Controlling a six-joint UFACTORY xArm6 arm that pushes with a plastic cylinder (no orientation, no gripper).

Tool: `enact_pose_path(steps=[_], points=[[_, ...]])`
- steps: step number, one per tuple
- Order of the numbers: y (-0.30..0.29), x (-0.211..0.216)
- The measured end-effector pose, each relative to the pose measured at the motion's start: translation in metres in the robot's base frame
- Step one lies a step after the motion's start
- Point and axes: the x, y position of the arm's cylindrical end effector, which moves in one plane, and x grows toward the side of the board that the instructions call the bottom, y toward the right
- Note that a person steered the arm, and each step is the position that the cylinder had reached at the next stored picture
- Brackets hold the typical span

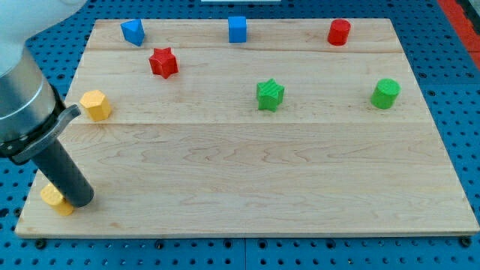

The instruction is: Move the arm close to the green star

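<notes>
The green star lies a little right of the board's middle, in its upper half. My tip rests at the board's bottom left corner, far to the left of and below the green star. It touches a small yellow block that the rod partly hides.
A wooden board lies on a blue pegboard. A yellow hexagonal block sits at the left edge. A red star, a blue block, a blue cube, a red cylinder and a green cylinder lie across the upper part.
</notes>
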Motion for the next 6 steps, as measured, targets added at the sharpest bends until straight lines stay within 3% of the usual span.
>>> enact_pose_path(steps=[5,6], points=[[0.046,-0.007],[0.056,-0.049]])
